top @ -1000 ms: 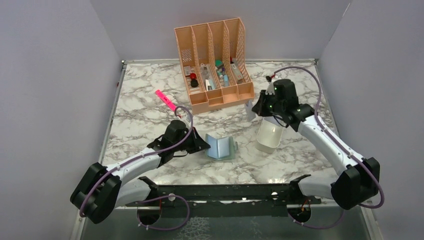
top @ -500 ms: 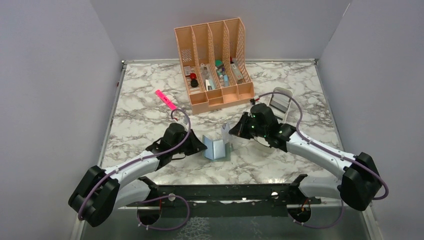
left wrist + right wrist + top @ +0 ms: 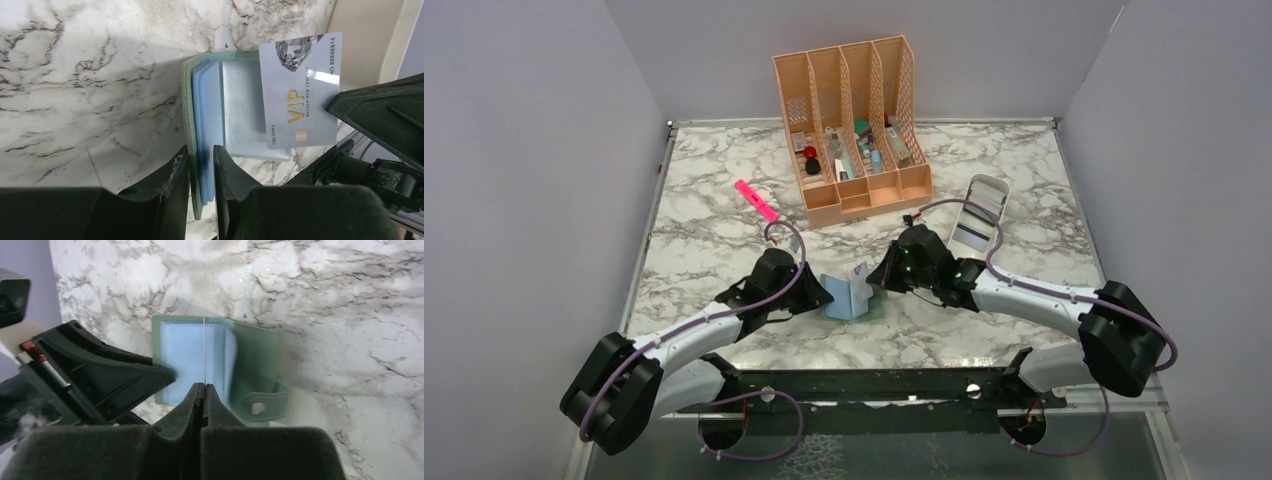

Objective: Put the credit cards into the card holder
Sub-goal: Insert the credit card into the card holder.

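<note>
The grey-green card holder [image 3: 846,300] stands open in a V at the table's middle, blue-grey pockets facing up. My left gripper [image 3: 822,293] is part open around its left flap; in the left wrist view the fingers [image 3: 201,152] straddle the green cover [image 3: 186,100] and a few pockets. My right gripper [image 3: 879,275] is shut on a silver credit card with gold VIP lettering [image 3: 300,90], which overlaps the clear pocket. The right wrist view shows that card edge-on [image 3: 205,350] above the shut fingers [image 3: 204,386], over the open holder [image 3: 255,352]. A dark card [image 3: 969,237] lies in the white tray.
The white oblong tray [image 3: 986,192] lies at the back right. A peach slotted organiser [image 3: 854,120] full of small items stands at the back centre. A pink highlighter [image 3: 755,200] lies left of it. Grey walls close in both sides.
My right arm swung from the white tray down and left to the card holder, carrying the card. The tray now lies flat at the back right. The left gripper and holder shifted slightly left.
</note>
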Robot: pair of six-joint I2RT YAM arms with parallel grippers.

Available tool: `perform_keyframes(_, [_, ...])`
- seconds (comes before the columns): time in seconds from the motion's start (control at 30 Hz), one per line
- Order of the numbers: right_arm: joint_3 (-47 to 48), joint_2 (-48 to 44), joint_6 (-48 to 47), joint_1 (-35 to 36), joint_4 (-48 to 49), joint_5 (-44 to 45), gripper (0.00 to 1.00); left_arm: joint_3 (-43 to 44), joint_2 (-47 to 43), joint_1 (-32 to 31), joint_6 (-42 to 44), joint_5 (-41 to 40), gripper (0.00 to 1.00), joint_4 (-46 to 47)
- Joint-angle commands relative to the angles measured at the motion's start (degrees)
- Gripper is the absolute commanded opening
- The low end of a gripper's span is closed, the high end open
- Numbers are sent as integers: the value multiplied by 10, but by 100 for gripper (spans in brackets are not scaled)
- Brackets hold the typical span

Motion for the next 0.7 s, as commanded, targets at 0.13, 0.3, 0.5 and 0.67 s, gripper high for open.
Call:
perform_keyframes(0.13, [-70,-6,-23,3,86,24,1,-5,-17,3,28,-38,31,-43])
perform_keyframes(0.3, [-94,7,-21,3,117,13,1,-9,-22,3,33,-37,35,-52])
perform_keyframes(0.5, [-121,7,-17,3,161,9,1,-14,-36,3,32,-25,29,-52])
perform_keyframes(0.67, [-137,7,-14,3,180,17,1,-13,-51,3,38,-35,26,-70])
